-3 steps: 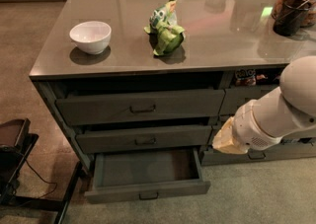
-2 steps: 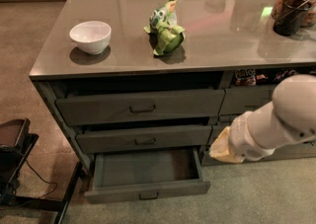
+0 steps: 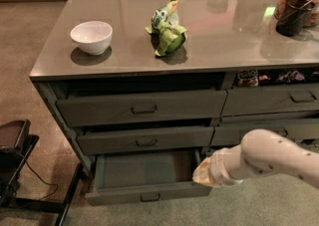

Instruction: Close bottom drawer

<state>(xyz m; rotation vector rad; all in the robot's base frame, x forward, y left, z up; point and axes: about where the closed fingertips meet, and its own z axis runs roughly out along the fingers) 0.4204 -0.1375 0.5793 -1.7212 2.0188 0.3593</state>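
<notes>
- Counter (image 3: 214, 46): grey top, with its far and right edges cut off.
- Arm (image 3: 271, 158): white, enters from the right and hides part of the right-hand drawers.
- Bottom drawer (image 3: 144, 193): lowest of the left stack, pulled out toward the near side, its inside dim.
- Gripper (image 3: 203, 172): just beside the drawer's right front corner, mostly hidden. I cannot tell whether it is open or closed.
- Green bag (image 3: 167, 28) and white bowl (image 3: 91, 36): on the countertop, apart.
</notes>
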